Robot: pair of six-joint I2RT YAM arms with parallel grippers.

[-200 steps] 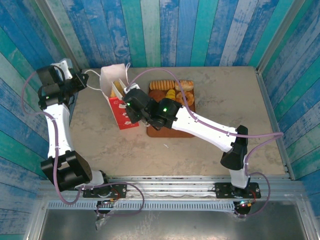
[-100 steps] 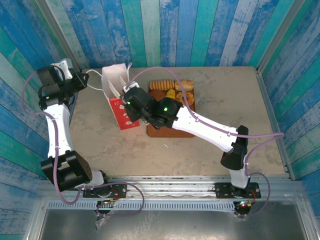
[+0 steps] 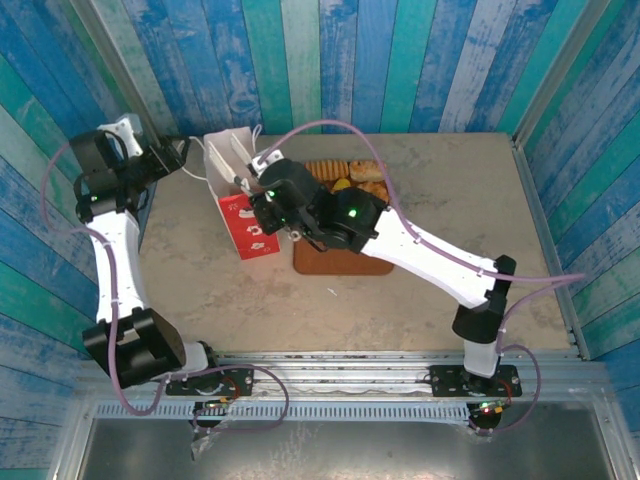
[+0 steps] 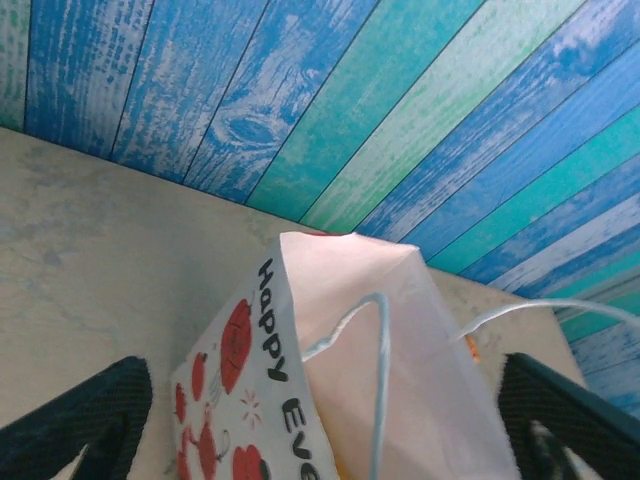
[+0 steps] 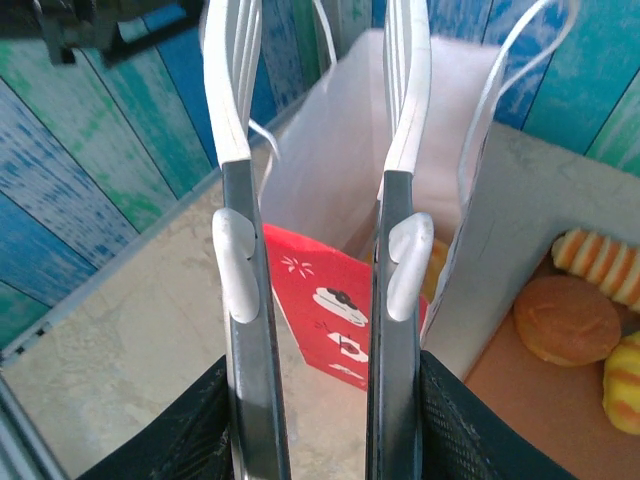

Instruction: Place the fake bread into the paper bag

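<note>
the left pincer (image 3: 180,152) hangs at the far left of the tabletop (image 3: 512,234), just beside the paper bag (image 3: 238,200). its two dark fingers (image 4: 90,420) are spread wide and hold nothing. the bag stands upright, white on top and red below, with thin white handles (image 4: 378,380). the right pincer (image 5: 315,120) is above the bag's open mouth. its fingers are apart, with nothing between them. a bit of the fake bread (image 5: 437,268) peeks out inside the bag. to the right, a round bun (image 5: 567,320) and a striped loaf (image 5: 600,265) lie on a brown tray (image 3: 340,262) just beside the bag.
</note>
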